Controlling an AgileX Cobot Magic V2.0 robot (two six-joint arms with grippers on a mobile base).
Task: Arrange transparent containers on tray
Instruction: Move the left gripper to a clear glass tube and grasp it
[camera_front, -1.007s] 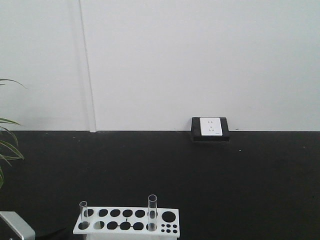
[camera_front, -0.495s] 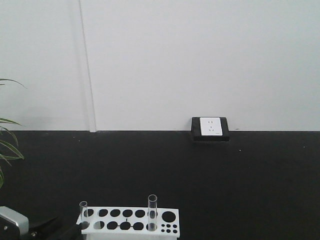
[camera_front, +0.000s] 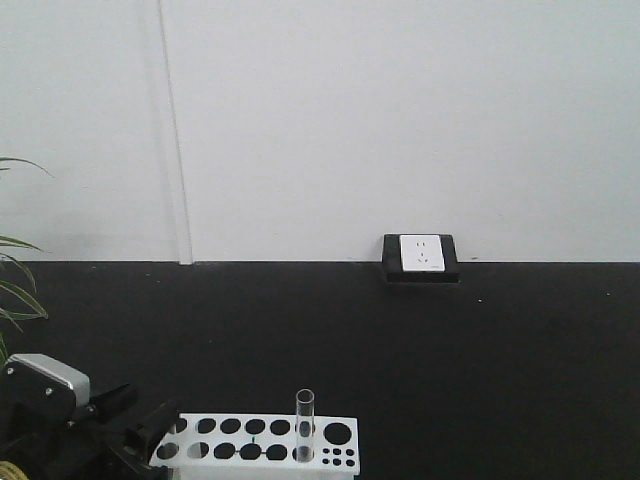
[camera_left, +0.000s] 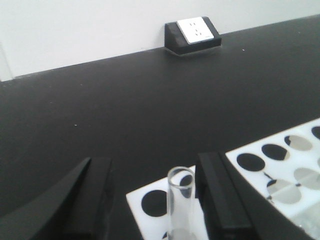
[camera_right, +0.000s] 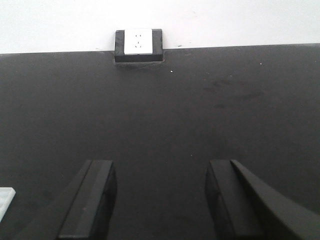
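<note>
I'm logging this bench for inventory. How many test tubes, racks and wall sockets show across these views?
Test tubes: 2
Rack: 1
Wall socket: 1
Total: 4

Desk (camera_front: 450, 360): matte black top, running back to a white wall. Surface mostly bare.

Directly on it:
- White rack (camera_front: 255, 445), low in the front view, left of centre, standing flat. Two rows of large round holes; at its right end, one bigger hole and a cluster of small ones.
- Black socket box (camera_front: 421, 258) with a white face, at the back edge against the wall (right of centre, well apart from the rack).

Right wrist view: faint dull smudges (camera_right: 230, 92) on the top, and a few tiny pale specks (camera_right: 171, 71) near the socket box.
</note>
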